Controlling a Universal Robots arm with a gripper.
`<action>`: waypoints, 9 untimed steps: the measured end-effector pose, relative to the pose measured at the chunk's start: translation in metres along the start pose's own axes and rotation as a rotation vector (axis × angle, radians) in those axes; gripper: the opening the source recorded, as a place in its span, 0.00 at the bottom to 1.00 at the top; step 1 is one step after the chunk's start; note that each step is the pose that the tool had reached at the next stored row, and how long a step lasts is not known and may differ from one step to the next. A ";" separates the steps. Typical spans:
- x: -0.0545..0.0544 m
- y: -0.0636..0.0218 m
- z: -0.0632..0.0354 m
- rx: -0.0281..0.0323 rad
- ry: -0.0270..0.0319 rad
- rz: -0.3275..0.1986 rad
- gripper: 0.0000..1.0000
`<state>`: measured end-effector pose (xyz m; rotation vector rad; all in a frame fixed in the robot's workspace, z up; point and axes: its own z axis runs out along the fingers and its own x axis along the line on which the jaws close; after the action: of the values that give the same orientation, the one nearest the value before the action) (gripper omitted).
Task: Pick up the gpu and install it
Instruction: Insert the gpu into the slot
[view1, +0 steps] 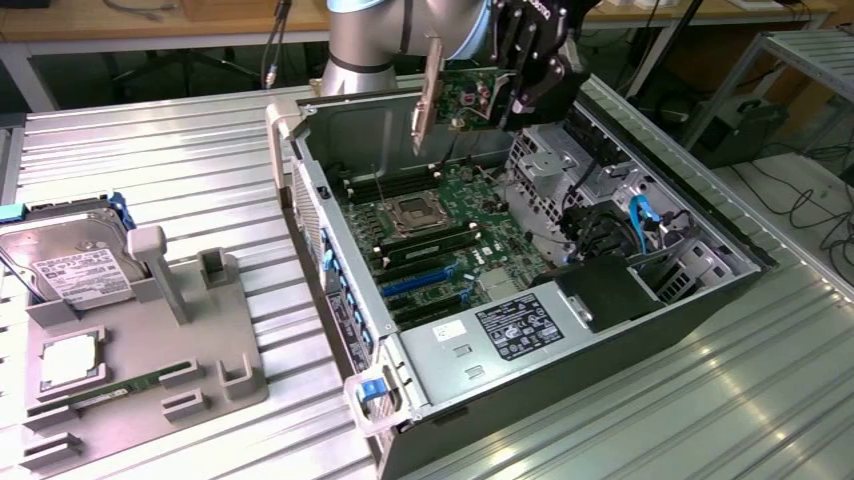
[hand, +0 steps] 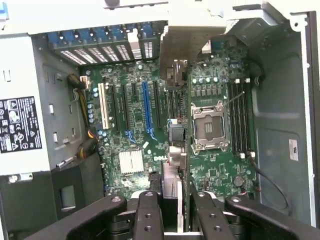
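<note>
The gpu (view1: 467, 98), a green card with a pale metal bracket (view1: 430, 85) along one end, hangs upright above the open computer case (view1: 747, 250). My gripper (view1: 521, 95) is shut on it, over the far end of the case. The wrist view looks straight down the card's edge (hand: 177, 172), which sits between the two black fingers (hand: 149, 212), with its bracket (hand: 192, 47) beyond. Below lies the green motherboard (hand: 215, 170) with a long blue slot (hand: 146, 107), black slots beside it and the bare CPU socket (hand: 209, 125). The card is well above the slots (view1: 420, 278).
A silver power supply (view1: 514, 330) and blue cables (view1: 641, 225) sit inside the case. At the exterior view's left, a grey fixture (view1: 200, 340) holds a hard drive (view1: 74, 265), a CPU (view1: 67, 362) and a memory stick (view1: 114, 393) on the ribbed metal table (view1: 174, 160).
</note>
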<state>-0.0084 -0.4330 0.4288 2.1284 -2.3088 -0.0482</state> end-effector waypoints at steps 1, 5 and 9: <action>0.000 0.0000 0.0002 -0.0001 0.0005 -0.012 0.28; 0.000 0.0000 0.0016 -0.0005 0.0009 -0.039 0.28; 0.000 0.0002 0.0050 -0.0032 0.0013 -0.046 0.28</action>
<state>-0.0087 -0.4329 0.4238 2.1797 -2.2570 -0.0505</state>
